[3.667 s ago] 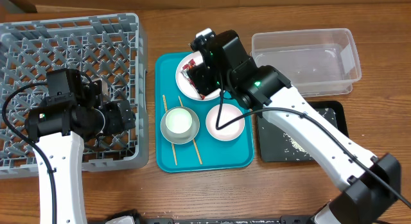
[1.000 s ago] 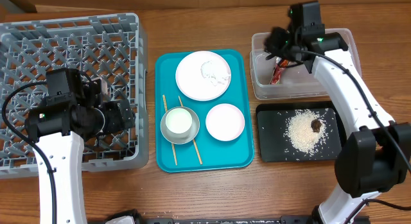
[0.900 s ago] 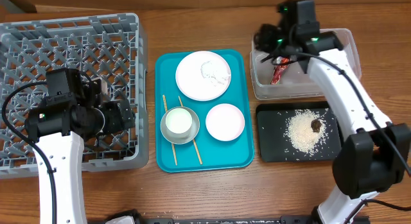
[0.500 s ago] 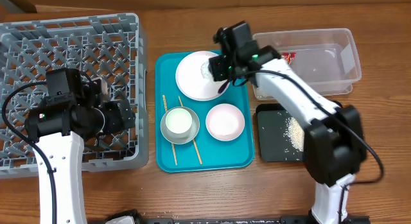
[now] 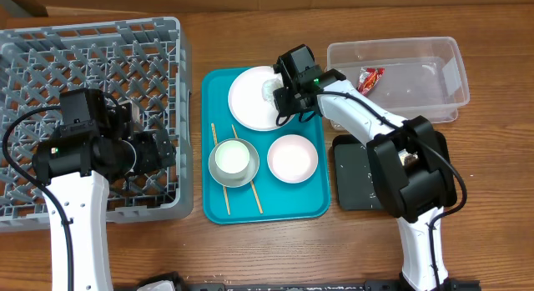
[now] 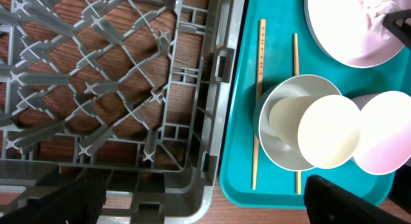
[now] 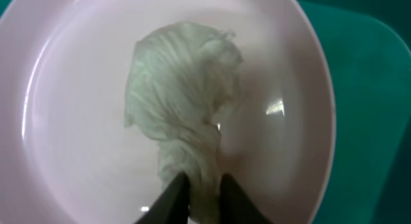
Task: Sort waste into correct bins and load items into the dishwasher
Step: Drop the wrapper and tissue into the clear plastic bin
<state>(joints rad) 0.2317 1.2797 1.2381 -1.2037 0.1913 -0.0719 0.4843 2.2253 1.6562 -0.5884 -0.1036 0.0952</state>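
1. The right gripper (image 7: 200, 201) is down at the plate (image 7: 64, 121). Its fingers are drawn almost together and pinch the lower end of the tissue (image 7: 183, 102).
2. The tissue sits crumpled near the middle of the plate. Its narrow tail runs down between the two fingertips.
3. In the overhead view the plate (image 5: 249, 103) lies at the far end of the teal tray (image 5: 275, 203), with the right gripper (image 5: 288, 95) over the plate's right edge.
4. The wrapper (image 5: 370, 77) lies inside the tub (image 5: 392, 42), at its left end.
5. The black tray (image 5: 350, 178) is just in front of the tub. The right arm covers most of it, so what it holds cannot be told.
6. A bowl (image 5: 234, 162) stands on the near left part of the teal tray with the cup (image 6: 327, 131) standing inside it. The pink bowl (image 5: 293, 158) is just beside it on the right.
7. The chopsticks (image 6: 259, 102) lie lengthwise on the teal tray and pass under the bowl.
8. The left gripper (image 5: 163, 151) hangs over the rack (image 5: 83, 66), at the rack's near right corner.
9. In the left wrist view the left gripper (image 6: 202, 189) has its fingers spread wide. There is nothing between them.
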